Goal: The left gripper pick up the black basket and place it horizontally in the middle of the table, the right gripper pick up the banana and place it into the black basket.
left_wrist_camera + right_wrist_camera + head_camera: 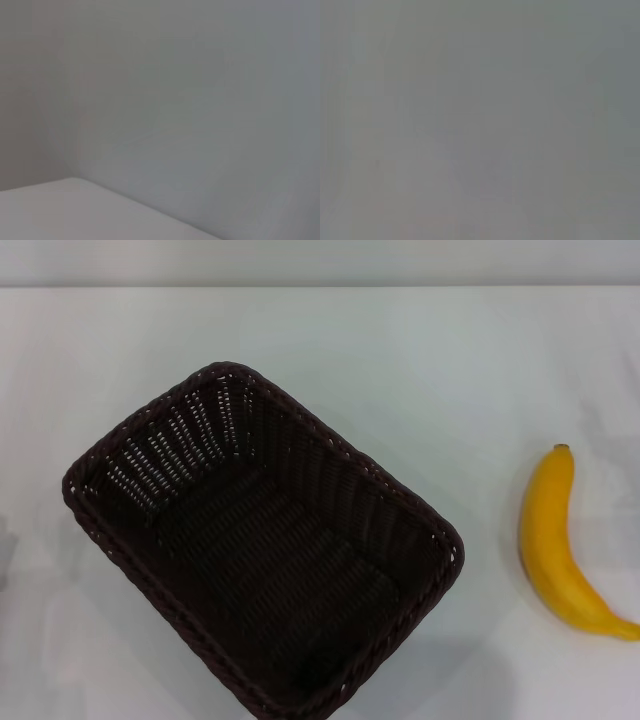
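The black basket [262,545] stands empty on the white table [420,370], left of the middle in the head view, turned diagonally with its near corner cut off by the view's bottom edge. The banana [556,545] lies on the table at the right, apart from the basket, stem tip pointing away from me. Neither gripper shows in the head view. The left wrist view shows only a plain grey wall and a white surface [60,212]. The right wrist view shows only flat grey.
The table's far edge [320,287] meets a pale wall at the top of the head view. A faint grey shape [4,555] touches the view's left edge.
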Controlling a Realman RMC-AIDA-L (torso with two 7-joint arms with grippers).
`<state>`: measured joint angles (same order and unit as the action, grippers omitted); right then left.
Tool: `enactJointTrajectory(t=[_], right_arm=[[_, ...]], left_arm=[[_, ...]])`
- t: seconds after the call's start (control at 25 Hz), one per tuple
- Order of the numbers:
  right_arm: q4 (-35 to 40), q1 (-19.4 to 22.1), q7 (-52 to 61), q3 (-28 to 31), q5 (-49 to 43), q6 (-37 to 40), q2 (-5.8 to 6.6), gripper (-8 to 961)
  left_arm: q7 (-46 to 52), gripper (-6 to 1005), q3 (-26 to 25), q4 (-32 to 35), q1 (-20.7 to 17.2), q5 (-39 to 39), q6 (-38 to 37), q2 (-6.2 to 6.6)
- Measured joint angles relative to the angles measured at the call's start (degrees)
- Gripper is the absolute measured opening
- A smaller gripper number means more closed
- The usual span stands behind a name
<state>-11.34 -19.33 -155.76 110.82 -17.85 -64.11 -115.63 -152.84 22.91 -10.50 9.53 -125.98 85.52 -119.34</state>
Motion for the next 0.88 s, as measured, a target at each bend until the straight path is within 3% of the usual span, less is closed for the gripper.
enactJointTrajectory(t=[0.44, 0.6, 0.72, 0.88], right_arm=[[-0.41, -1.35, -0.36, 0.42, 0.42, 2.72, 0.14, 851], [-0.46, -1.44, 0.09, 0.68, 1.27, 2.76, 0.14, 852], [-0.51, -1.67, 0.18, 0.71, 1.83, 2.77, 0.08, 852], [-0.53, -1.99, 0.66, 0.71, 2.07, 2.62, -0.01, 851]], left_arm=[[3.2, 889, -0.45, 2.16, -0.72, 0.05, 0.16, 0.03], [18.77, 889, -0.85, 7.34, -0.48, -0.58, -2.62, 0.36], [34.58, 884, -0.07, 17.36, -0.55, 3.51, -6.33, 0.81], [51.25, 878, 0.06, 28.06, 0.98, 13.0, -6.69, 2.96]])
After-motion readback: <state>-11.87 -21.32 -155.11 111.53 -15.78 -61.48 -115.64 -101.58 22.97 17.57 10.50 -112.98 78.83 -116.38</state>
